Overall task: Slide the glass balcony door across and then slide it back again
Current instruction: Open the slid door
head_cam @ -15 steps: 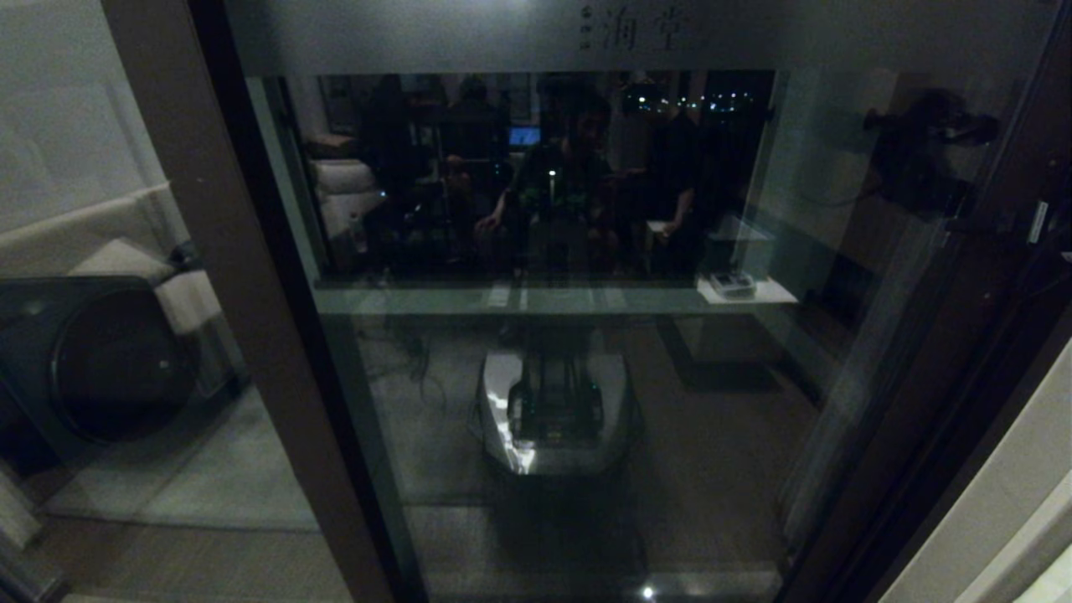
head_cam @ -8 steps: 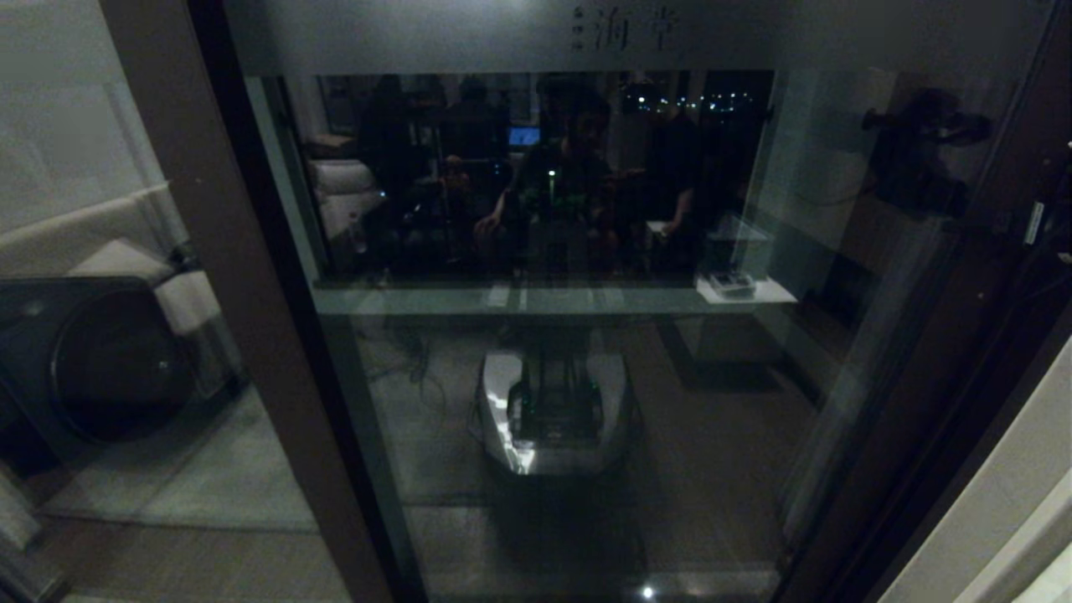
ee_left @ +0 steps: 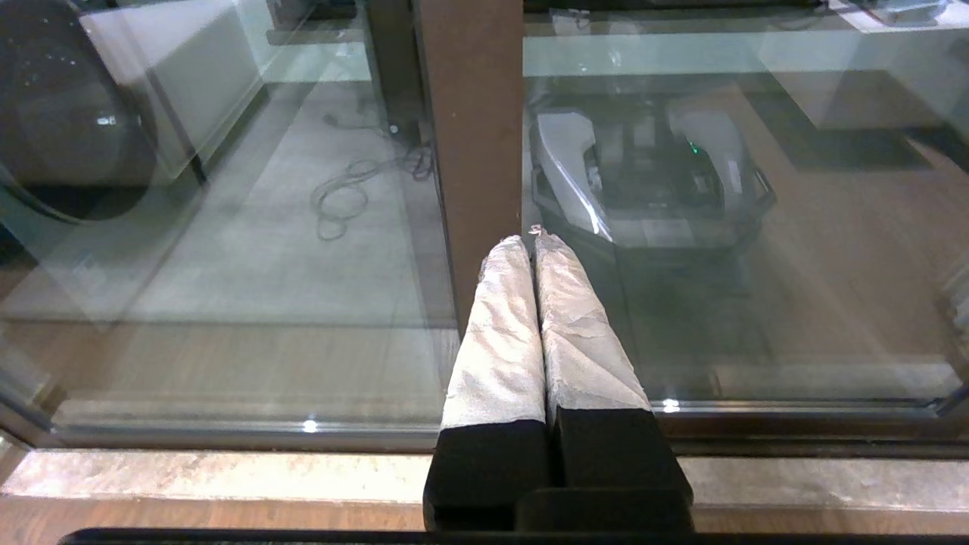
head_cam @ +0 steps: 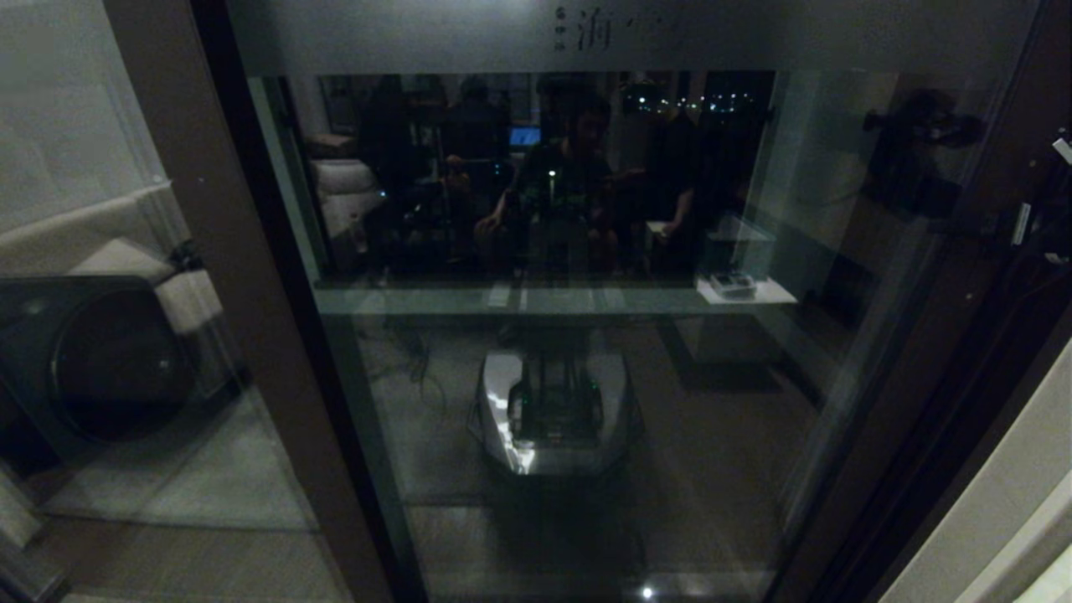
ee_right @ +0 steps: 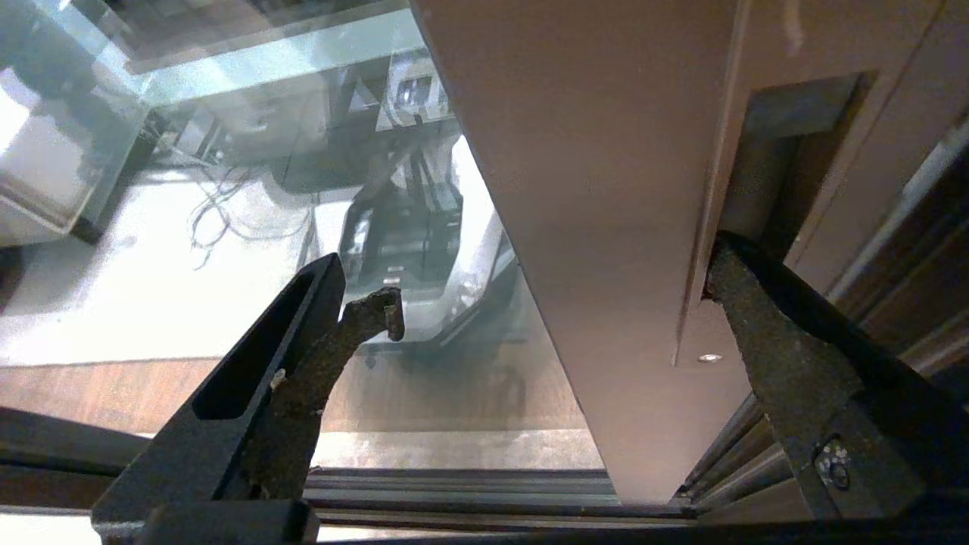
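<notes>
The glass balcony door [head_cam: 737, 419] fills the head view, with a frosted band [head_cam: 754, 33] across its top. Its brown edge stile [ee_right: 606, 189] carries a recessed handle slot [ee_right: 787, 144]. My right gripper [ee_right: 549, 291] is open and straddles that stile, one dark finger [ee_right: 764, 333] hooked in the slot and the other [ee_right: 333, 348] in front of the glass. My right arm [head_cam: 1043, 218] shows dark at the head view's right edge. My left gripper [ee_left: 528, 242] is shut, holding nothing. Its white-wrapped tips sit at a brown upright post [ee_left: 469, 113] by the glass.
Floor tracks [ee_right: 454, 484] run under the door, with a pale stone sill [ee_left: 227, 473] in front. A dark round-fronted machine [head_cam: 100, 360] stands behind the left pane. A light wall [head_cam: 1005, 502] bounds the right side. The glass reflects my base.
The door has slid to the left: the lettering in the frosted band and the right stile have shifted left. My right arm has moved with it.
</notes>
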### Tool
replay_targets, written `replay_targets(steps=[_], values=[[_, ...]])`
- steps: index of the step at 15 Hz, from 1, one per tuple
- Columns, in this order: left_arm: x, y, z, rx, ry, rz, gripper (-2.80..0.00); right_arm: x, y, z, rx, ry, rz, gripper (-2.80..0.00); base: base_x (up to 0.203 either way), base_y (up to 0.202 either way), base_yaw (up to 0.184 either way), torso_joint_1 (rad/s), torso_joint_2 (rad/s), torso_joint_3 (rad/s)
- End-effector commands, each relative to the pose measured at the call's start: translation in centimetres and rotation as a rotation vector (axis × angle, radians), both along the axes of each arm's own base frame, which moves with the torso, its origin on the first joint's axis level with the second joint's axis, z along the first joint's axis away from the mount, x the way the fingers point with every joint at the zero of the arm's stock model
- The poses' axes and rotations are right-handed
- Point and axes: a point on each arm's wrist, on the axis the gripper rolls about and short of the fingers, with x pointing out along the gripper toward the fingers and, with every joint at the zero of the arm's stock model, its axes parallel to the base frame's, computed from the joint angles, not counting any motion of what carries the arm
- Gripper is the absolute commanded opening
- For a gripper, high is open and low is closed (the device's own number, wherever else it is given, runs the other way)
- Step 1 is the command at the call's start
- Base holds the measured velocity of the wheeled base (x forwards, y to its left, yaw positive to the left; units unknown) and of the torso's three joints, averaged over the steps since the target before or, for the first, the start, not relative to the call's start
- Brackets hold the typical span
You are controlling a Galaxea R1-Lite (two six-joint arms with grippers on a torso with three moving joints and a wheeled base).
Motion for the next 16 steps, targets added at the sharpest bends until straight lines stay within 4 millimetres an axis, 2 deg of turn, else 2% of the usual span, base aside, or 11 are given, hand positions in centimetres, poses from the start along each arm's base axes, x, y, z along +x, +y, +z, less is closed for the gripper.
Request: replay_targets(steps=[1,10,16], values=[[0.0,0.0,0.0,0.001,0.002,0.0,-2.8,0.1,0.3,-0.2,0.003,0.007,0.007,0.0,0.0,0.0,0.0,0.0,0.0,0.0],[0.0,0.0,0.0,0.001,0.003,0.0,-2.8,-0.1,1.7,-0.5,0.008,0.022,0.041,0.0,0.0,0.0,0.0,0.0,0.0,0.0],[0.0,0.0,0.0,0.001,0.003,0.0,-2.8,-0.1,2.0,-0.6,0.003,0.015,0.046,0.0,0.0,0.0,0.0,0.0,0.0,0.0]])
